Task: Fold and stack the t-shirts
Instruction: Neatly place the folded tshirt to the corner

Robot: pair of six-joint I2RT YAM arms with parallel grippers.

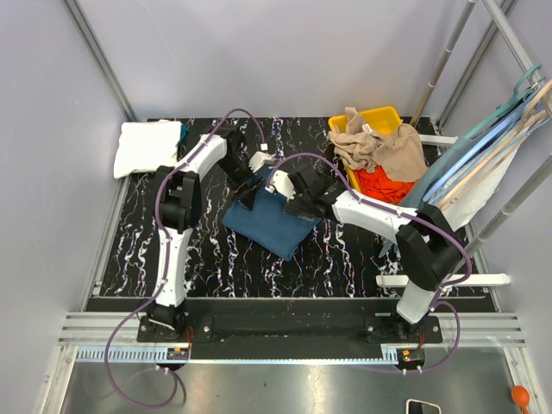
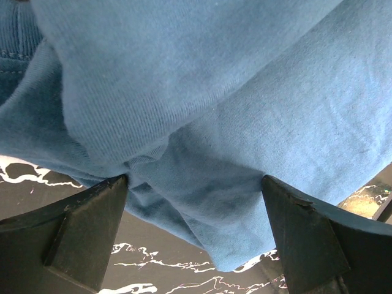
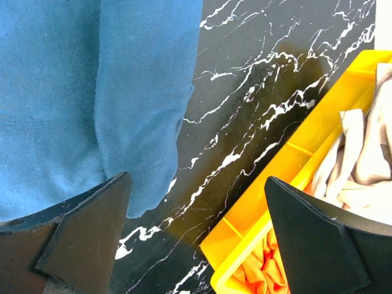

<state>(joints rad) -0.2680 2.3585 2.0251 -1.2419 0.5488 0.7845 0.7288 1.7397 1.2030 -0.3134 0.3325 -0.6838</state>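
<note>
A dark teal-blue t-shirt lies folded on the middle of the black marbled table. My left gripper hangs open at its far left edge; in the left wrist view the blue cloth fills the space beyond my spread fingers. Over the shirt's far right edge, my right gripper is open, its jaws spanning bare table between the blue hem and the yellow bin. A folded white t-shirt rests at the back left. Tan and red-orange t-shirts are heaped in the bin.
The yellow bin stands at the back right. Pale blue and beige hangers lean against the right frame beside it. Grey walls and metal poles close in the table on three sides.
</note>
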